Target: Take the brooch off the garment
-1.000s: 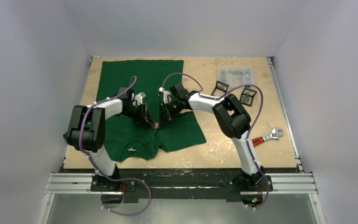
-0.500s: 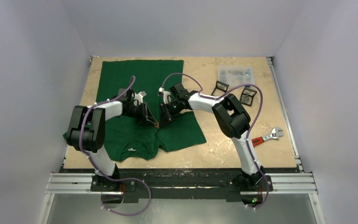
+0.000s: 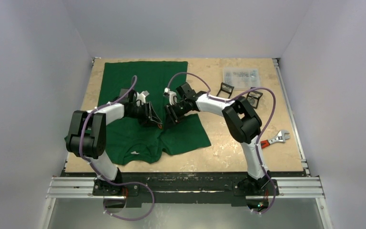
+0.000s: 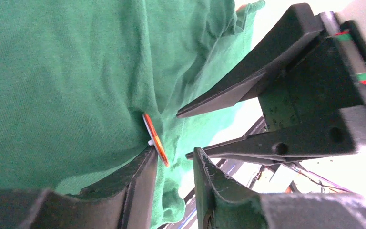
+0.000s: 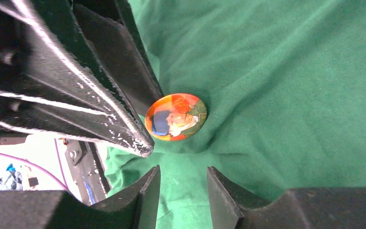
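The dark green T-shirt (image 3: 138, 90) lies spread on the left half of the table, with its white neck label (image 3: 134, 153) near the front. The brooch, a round orange pictured pin (image 5: 176, 117), sits on bunched cloth near the shirt's right side. In the left wrist view it shows edge-on (image 4: 155, 141). My left gripper (image 4: 175, 153) is open, its inner finger tip (image 4: 143, 167) touching the brooch's white back. My right gripper (image 5: 182, 177) is open just short of the brooch and faces the left gripper. In the top view the two (image 3: 156, 122) (image 3: 167, 118) almost meet.
A red-handled wrench (image 3: 272, 139) lies at the right edge of the table. A clear plastic box (image 3: 240, 76) and two small black cases (image 3: 226, 89) (image 3: 254, 98) stand at the back right. The arms' rail (image 3: 186, 186) runs along the near edge.
Both grippers have risen slightly, staying close on either side of the brooch. The right arm's elbow has swung a little to the right.
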